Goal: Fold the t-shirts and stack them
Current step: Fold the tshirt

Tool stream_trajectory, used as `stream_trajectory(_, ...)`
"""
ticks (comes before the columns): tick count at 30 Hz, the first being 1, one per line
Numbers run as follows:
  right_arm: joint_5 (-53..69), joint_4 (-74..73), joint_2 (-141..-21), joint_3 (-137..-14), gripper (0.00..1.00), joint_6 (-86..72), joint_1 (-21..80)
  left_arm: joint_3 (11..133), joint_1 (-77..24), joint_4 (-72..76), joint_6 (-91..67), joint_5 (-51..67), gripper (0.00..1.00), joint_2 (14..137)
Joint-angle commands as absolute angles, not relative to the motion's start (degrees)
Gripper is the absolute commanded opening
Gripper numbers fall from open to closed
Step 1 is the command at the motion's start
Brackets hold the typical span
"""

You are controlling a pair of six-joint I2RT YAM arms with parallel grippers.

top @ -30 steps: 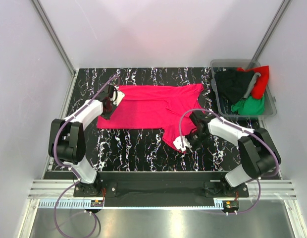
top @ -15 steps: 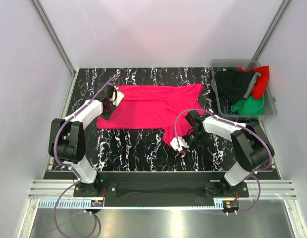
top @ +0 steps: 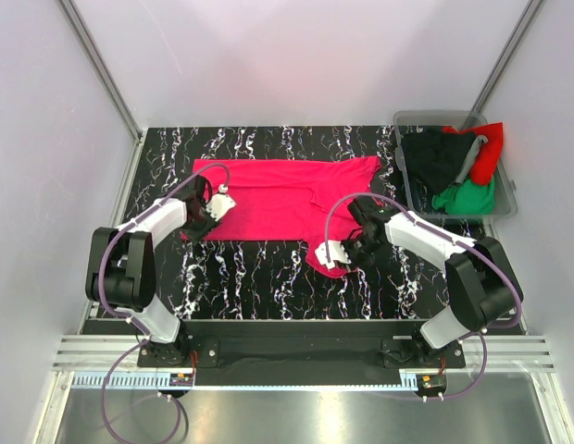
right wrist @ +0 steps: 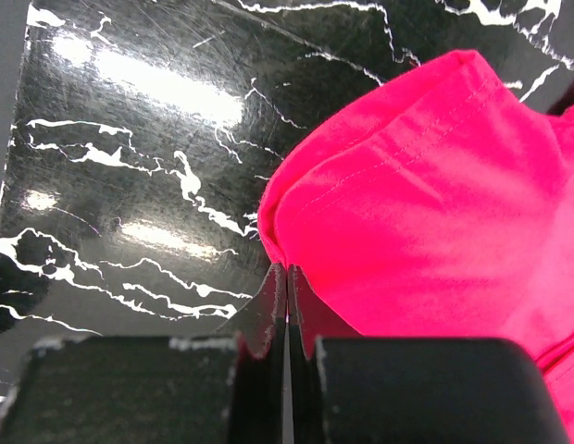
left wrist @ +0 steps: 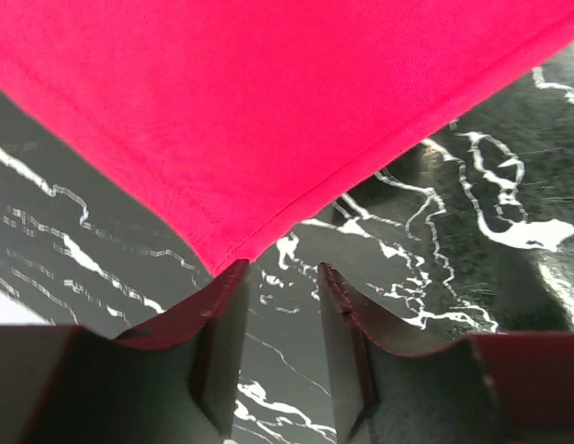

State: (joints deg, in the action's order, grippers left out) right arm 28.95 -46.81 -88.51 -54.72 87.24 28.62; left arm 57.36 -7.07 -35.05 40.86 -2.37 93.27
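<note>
The crimson-pink t-shirt [top: 278, 199] lies spread on the black marble table, with a flap hanging toward the front right. My left gripper [top: 202, 220] is open and empty at the shirt's front left corner. In the left wrist view [left wrist: 282, 268] that corner [left wrist: 222, 259] lies just past the left fingertip. My right gripper [top: 341, 254] is shut on the edge of the front right flap. In the right wrist view [right wrist: 288, 270] a fold of pink cloth [right wrist: 407, 203] meets the closed tips.
A grey plastic bin [top: 454, 118] stands at the back right, holding a black tee [top: 435, 155], a red tee [top: 489, 148] and a green tee [top: 467, 197]. Grey walls and metal rails bound the table. Bare marble [top: 250, 273] lies in front of the shirt.
My left gripper moved from the shirt's left edge toward the front corner, and the back left corner now lies uncovered. My right gripper shifted slightly back and left with the flap.
</note>
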Motion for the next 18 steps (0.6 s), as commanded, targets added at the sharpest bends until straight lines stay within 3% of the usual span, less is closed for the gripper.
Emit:
stream_trajectory(1,27.5,-46.7,-86.9,-56.3,0.01,84.4,29.2,59.1,-5.9,-33.8,44.7,1.3,0.42,94.4)
stream_trajectory(18,26.8,-46.4,-87.2,-56.3,0.02,80.5,29.2,62.8,-1.6,-32.7,47.6,0.6,0.41,99.9)
